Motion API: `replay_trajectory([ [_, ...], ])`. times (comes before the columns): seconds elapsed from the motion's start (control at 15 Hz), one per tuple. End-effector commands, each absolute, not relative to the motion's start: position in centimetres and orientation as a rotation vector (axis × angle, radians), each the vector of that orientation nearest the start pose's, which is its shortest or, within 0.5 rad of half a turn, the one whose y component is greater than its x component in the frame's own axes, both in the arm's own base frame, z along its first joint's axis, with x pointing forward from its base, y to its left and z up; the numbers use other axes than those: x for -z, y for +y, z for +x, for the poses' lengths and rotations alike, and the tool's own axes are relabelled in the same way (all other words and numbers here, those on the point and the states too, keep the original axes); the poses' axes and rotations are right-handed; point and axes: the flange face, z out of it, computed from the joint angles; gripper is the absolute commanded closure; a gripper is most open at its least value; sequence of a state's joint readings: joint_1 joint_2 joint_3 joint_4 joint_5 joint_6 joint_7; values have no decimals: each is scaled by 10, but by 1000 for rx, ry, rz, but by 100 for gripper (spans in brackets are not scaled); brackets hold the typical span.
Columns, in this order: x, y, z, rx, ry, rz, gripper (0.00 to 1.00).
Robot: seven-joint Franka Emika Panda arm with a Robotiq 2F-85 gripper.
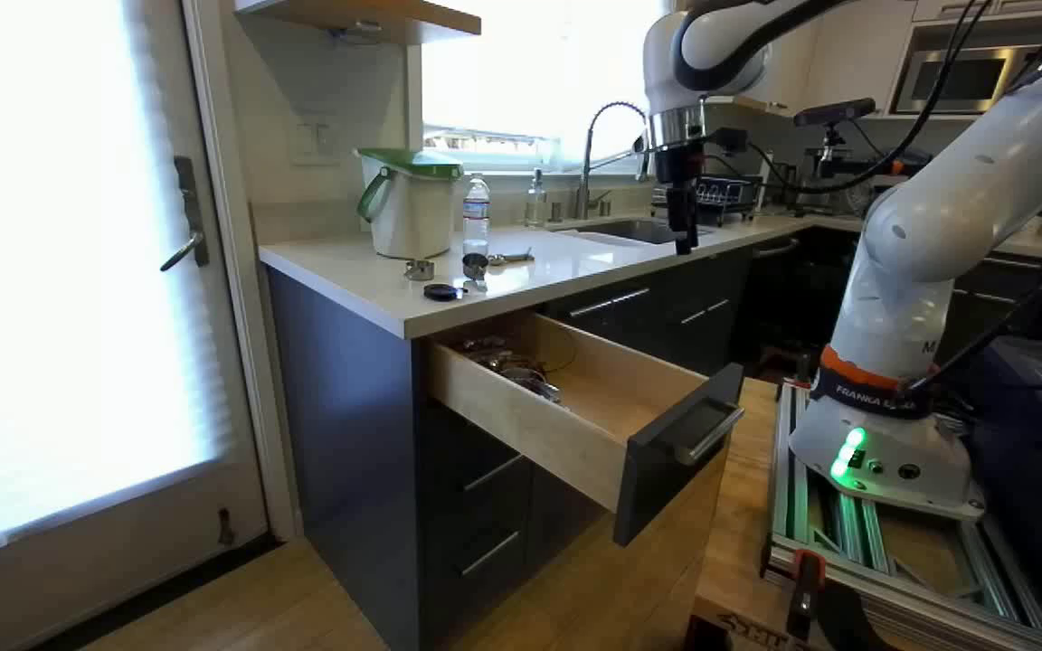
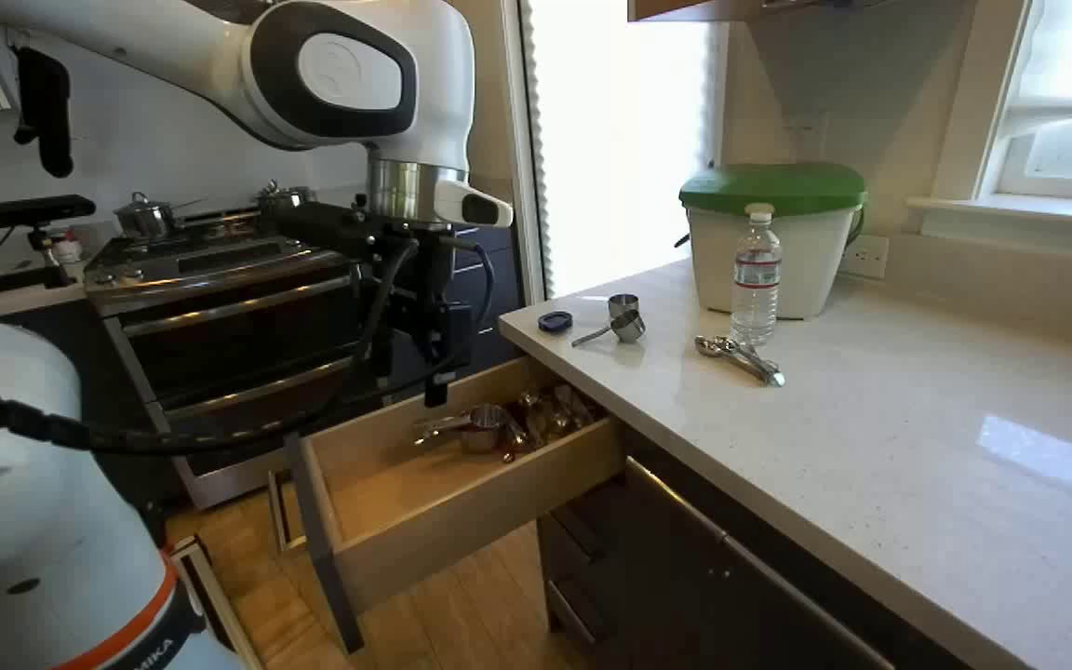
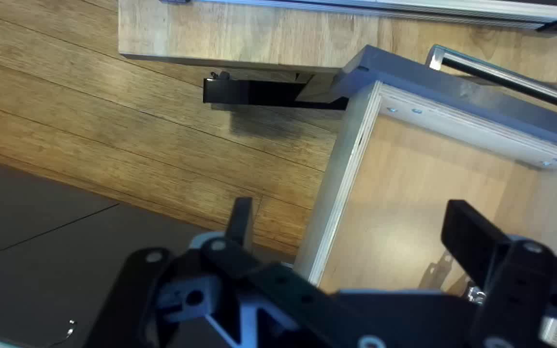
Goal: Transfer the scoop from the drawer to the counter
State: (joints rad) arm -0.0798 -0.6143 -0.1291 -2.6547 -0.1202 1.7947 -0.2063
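The drawer [image 1: 521, 434] is pulled open; its pale box also shows in the exterior view [image 2: 480, 512] and the wrist view [image 3: 336, 203]. Several shiny metal utensils lie toward its back, including a handled metal cup [image 2: 482, 426]; which is the scoop I cannot tell. On the pale counter [image 2: 871, 447] lie a metal scoop-like tool [image 2: 739, 359] and small metal measuring cups [image 2: 627, 326]. My gripper [image 3: 351, 207] is open, its fingers spread wide with nothing between them. It hangs above the drawer's side wall [image 2: 410, 372], and it also shows in the exterior view [image 1: 686, 237].
A white bucket with a green lid [image 2: 769, 242] and a water bottle [image 2: 757, 279] stand on the counter. A small dark round item [image 2: 555, 321] lies near the counter's corner. A wooden table [image 3: 240, 34] bearing the arm's base stands close to the drawer front.
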Motion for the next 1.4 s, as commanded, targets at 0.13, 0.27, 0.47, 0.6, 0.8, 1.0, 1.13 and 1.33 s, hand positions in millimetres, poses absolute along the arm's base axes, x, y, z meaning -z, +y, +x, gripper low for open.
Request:
replay_trajectory([
  [0.13,-412,-76,317,-395,-111,-3105,0],
  [0.27,-412,-76,317,-395,-111,-3105,0],
  [0.47,-412,-76,317,-395,-111,-3105,0],
  [0.6,-412,-76,317,-395,-111,-3105,0],
  [0.8,-405,-43,327,-404,-178,-3134,0],
  [1.0,-391,7,331,-458,-176,-3113,0],
  [1.13,-385,36,333,-459,-80,-3077,0],
  [1.33,-384,61,343,-361,79,-2970,0],
])
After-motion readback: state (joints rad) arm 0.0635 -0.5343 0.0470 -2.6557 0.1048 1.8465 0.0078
